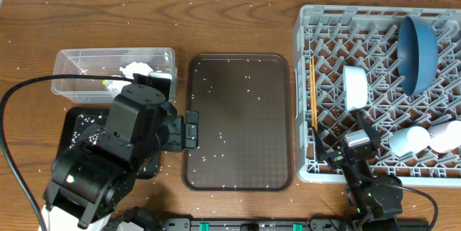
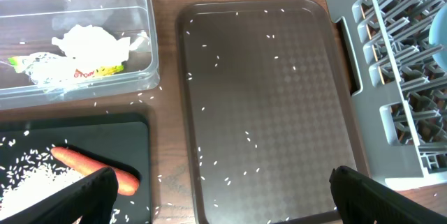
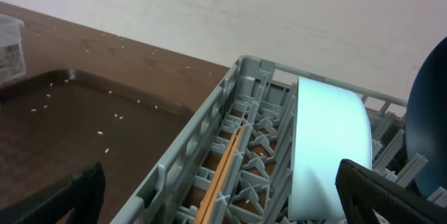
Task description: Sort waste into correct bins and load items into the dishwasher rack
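The grey dishwasher rack at the right holds the blue plate, the white bowl, the chopsticks and two small pale cups lying on their sides. The clear tub holds the white tissue and the wrapper. The black tray holds the carrot and rice. The brown lump is not in view. My left gripper is open and empty over the brown tray's left edge. My right gripper is open and empty over the rack's front left corner, above the chopsticks.
The brown serving tray lies in the middle with scattered rice grains on it. More grains dot the wooden table. My left arm covers most of the black tray in the overhead view. The bowl and plate stand upright in the rack.
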Robot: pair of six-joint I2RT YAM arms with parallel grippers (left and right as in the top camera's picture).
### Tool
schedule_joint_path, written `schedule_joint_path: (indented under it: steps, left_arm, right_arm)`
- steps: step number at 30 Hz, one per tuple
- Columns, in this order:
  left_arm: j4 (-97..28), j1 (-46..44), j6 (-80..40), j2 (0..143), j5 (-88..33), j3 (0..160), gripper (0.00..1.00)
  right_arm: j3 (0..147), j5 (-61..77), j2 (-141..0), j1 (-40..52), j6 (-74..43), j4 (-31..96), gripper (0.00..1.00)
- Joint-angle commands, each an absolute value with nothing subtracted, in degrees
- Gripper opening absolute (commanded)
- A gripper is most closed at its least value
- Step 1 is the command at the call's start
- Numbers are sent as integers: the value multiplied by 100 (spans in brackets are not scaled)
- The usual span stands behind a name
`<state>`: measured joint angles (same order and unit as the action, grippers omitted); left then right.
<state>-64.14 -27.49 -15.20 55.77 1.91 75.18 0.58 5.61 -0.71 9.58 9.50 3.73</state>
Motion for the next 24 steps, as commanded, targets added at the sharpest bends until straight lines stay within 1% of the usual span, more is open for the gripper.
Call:
schedule_joint_path:
  steps: [1,16,19,21,24]
  left_arm:
    - [-6427,-2729,-1531,5572,261,7609,98]
    - [-6464,-2727,-1531,5505,261,7603,98]
    - [-6471,-2554,-1466,5284,401,7518,98]
    - [-6104,-2290,-1466,5043,410,7308,98]
    - [-5240,-1758,-1457,4584,403,6823,98]
  right_arm:
    - [30,604,-34,880,993,362,99]
    - [32,604,-45,880,993,362,99]
    - [32,604,-51,880,993,364,99]
    - [32,604,-54,880,993,364,99]
    - [32,604,-56,880,993,362,99]
